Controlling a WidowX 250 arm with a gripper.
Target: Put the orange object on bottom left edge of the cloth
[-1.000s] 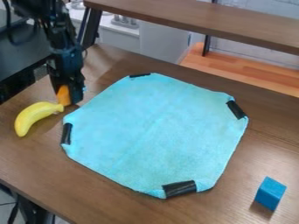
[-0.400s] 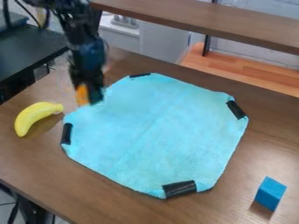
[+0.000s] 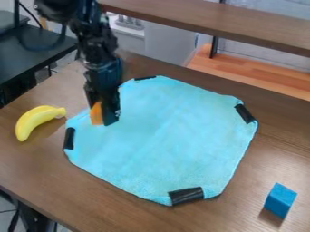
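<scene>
Orange object (image 3: 96,114) — in the claw (image 3: 102,118), over the cloth (image 3: 163,140).

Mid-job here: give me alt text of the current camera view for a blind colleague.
A black robot gripper holds a small orange object in its jaws over the left part of a light-blue fabric cloth; contact with the cloth is unclear. On the brown wooden table, a yellow toy banana lies left of the cloth, a blue block to its lower right.

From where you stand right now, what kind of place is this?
Probably a lab or workshop, possibly a robot test setup: a robot arm over a taped-down cloth, with a toy-like banana.
</scene>
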